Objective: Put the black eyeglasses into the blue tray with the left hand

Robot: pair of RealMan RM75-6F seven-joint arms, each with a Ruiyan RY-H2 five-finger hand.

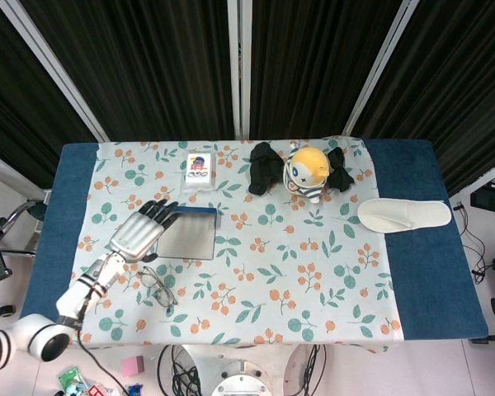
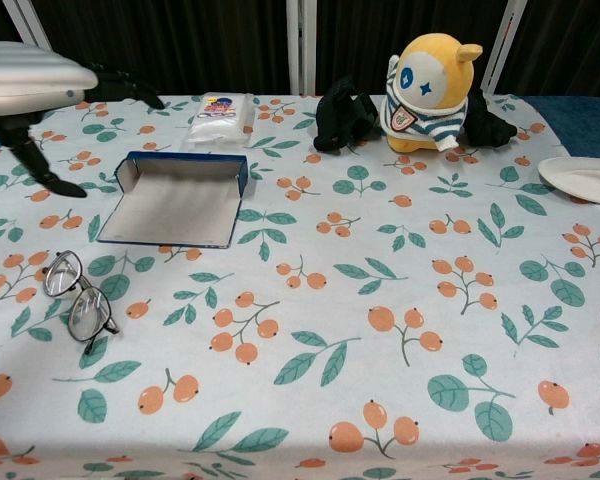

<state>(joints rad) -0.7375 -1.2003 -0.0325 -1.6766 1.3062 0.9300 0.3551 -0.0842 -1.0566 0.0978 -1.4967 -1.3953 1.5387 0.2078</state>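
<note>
Our left hand (image 1: 140, 230) hovers spread wide, holding nothing; the glasses (image 1: 157, 285) lie below it, the tray (image 1: 188, 234) just beside. We risk nudging the tray or fumbling the thin frames.

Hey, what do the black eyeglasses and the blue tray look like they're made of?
The black eyeglasses: thin dark frame, likely plastic or metal, too small to tell which; the lenses are clear, since the tablecloth print shows through. The blue tray: thin, flat, sharply folded walls and a matte grey floor suggest cardboard, though thin plastic is possible.
</note>
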